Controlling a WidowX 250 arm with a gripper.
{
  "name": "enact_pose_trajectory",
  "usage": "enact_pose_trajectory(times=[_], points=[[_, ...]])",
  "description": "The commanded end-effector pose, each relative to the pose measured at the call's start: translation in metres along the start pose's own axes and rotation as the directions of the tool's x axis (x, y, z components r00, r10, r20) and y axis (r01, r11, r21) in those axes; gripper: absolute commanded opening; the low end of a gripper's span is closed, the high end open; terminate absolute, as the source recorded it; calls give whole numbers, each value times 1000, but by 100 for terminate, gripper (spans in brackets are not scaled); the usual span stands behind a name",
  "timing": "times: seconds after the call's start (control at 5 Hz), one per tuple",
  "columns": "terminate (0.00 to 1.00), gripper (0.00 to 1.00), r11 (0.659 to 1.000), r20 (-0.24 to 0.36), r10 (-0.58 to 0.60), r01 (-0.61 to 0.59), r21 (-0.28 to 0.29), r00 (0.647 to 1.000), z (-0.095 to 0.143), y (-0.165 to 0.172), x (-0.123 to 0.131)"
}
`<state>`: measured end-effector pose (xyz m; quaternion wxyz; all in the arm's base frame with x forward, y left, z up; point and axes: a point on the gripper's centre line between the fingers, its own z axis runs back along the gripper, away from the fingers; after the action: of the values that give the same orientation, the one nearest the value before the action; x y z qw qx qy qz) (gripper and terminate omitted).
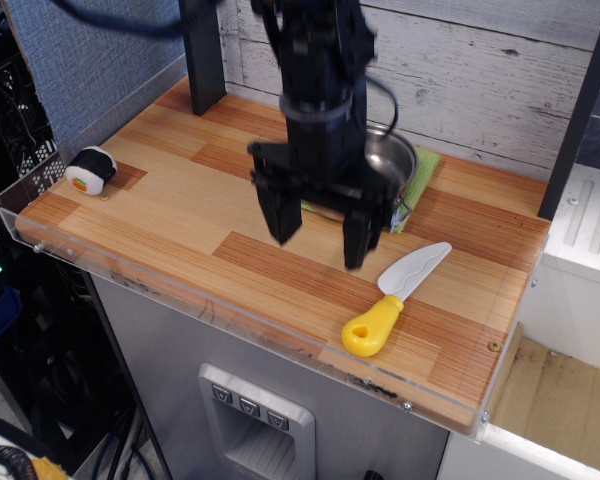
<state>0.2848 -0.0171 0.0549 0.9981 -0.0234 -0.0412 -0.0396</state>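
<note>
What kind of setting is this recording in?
Probably a toy kitchen mock-up: a wooden counter bearing a metal pot on a green cloth and a yellow-handled plastic knife, with an open end effector above.

Wood-grain surface (180,215) with a clear rim (230,305), backed by a whitewashed plank wall (480,80). Blue-grey panel (90,60) at left; dark posts at rear left (205,60) and right (580,110). Grey cabinet (170,360) below, bearing a three-button plate (252,408).

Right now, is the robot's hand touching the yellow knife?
Apart. The one camera view shows bare table between the open hand and the knife.
</note>
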Motion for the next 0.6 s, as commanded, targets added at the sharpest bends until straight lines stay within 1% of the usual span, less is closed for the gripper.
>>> enact_pose_trajectory(times=[0.0, 0.2, 0.4], points=[[0, 100, 996, 23, -93, 93, 10, 995, -16, -28, -6], [0, 100, 995, 28, -95, 94, 23, 995, -18, -42, -9], [0, 100, 995, 6, -80, 80, 55, 997, -29, -45, -8]])
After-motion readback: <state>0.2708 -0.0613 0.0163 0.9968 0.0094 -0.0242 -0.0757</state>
